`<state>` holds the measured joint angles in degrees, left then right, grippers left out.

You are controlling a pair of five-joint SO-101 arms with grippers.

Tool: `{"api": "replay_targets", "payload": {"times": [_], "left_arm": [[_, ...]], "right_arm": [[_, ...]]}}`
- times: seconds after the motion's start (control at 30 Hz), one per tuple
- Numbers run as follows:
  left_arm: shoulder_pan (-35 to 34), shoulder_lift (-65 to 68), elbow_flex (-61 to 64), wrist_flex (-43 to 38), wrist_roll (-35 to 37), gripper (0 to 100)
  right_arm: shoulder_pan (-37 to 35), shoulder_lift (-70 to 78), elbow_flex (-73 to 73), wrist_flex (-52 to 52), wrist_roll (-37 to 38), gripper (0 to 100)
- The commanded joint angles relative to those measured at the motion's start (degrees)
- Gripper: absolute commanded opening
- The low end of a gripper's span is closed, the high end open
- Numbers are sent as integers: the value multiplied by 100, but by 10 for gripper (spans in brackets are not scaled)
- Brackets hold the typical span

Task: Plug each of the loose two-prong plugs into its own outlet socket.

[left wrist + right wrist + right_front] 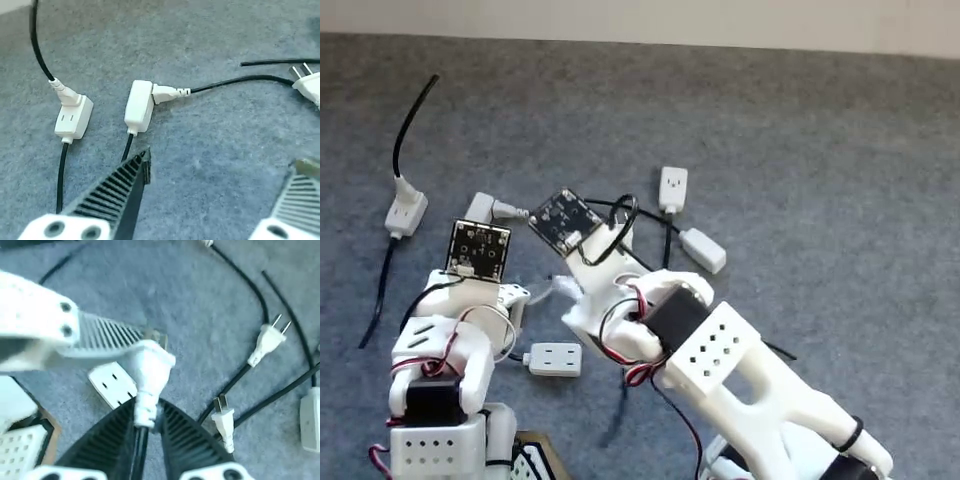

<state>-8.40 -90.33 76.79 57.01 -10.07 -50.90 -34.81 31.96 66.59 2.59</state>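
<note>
A white plug (pixel 150 370) is pinched in the right gripper (pixel 150 412), prongs pointing away from it, near a face-up free socket (pixel 112 385). A loose plug (pixel 267 342) and another plug (pixel 223 422) lie close together on black cords. The leftmost socket (pixel 74 117) and the second socket (pixel 139 106) each hold a plug

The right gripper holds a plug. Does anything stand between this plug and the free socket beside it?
Nothing lies between the plug, held by the right gripper, and the socket. However, a finger of the left gripper sits at the plug's prong end and may crowd the way.
</note>
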Motion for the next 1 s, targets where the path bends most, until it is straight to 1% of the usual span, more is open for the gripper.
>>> {"api": "replay_targets", "payload": {"times": [0.0,0.13,0.23,0.37,0.43,0.53,0.63,0.7,0.77,0.87,0.97], "left_arm": [[136,-48,-22,-70,26,397],[66,-57,31,-105,9,397],[-198,-57,22,-114,0,397],[-409,-57,-312,-123,0,397],[-409,-57,-444,-123,0,397],[-418,-13,-602,-114,-9,397],[-646,-4,-620,-149,-26,397],[-725,-4,-620,-281,-229,397],[-769,4,-620,-360,-378,397],[-1086,13,-629,-440,-545,397],[-1675,242,-690,-695,-800,397]], "right_arm": [[-31,-119,-760,286,-18,5],[-13,-75,-505,259,0,5],[84,-92,-119,57,26,5],[259,-75,277,-242,114,5],[259,-66,488,-330,132,5],[400,4,400,57,580,5],[716,400,-277,541,897,5],[769,963,-945,822,1116,5],[769,1824,-1903,1270,1266,5],[769,3363,-3679,2141,1415,5],[760,4646,-5165,2633,1415,5]]}}
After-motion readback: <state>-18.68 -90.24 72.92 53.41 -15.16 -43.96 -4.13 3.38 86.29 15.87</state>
